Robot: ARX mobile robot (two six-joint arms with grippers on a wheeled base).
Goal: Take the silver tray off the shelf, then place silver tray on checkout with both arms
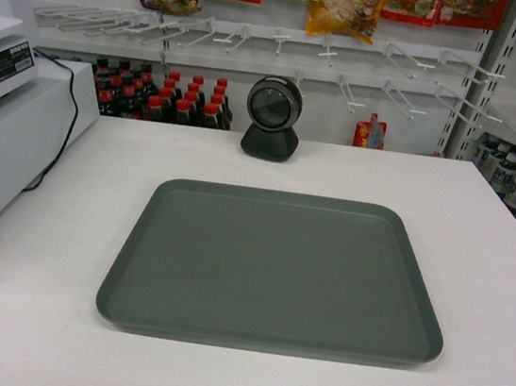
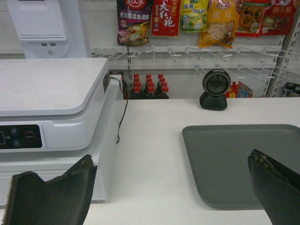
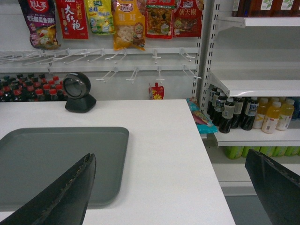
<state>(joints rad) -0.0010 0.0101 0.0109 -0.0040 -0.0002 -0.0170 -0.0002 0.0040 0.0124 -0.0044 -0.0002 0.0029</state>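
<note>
The silver tray (image 1: 276, 270) lies flat on the white checkout (image 1: 23, 314), in front of the black scanner (image 1: 272, 119). No arm shows in the head view. In the left wrist view the tray (image 2: 229, 159) sits to the right, and my left gripper (image 2: 171, 161) is open above the counter, off the tray's near-left corner. In the right wrist view the tray (image 3: 51, 161) lies to the left, and my right gripper (image 3: 168, 157) is open over bare counter near the tray's right edge. Neither gripper holds anything. A white shelf (image 3: 255, 85) stands to the right.
A white register machine (image 2: 51, 105) with a black cable (image 2: 123, 112) stands on the counter's left. Sauce bottles (image 1: 161, 95) and hanging snack packs (image 1: 345, 5) fill the back wall. Drink bottles (image 3: 251, 115) line the lower shelf on the right.
</note>
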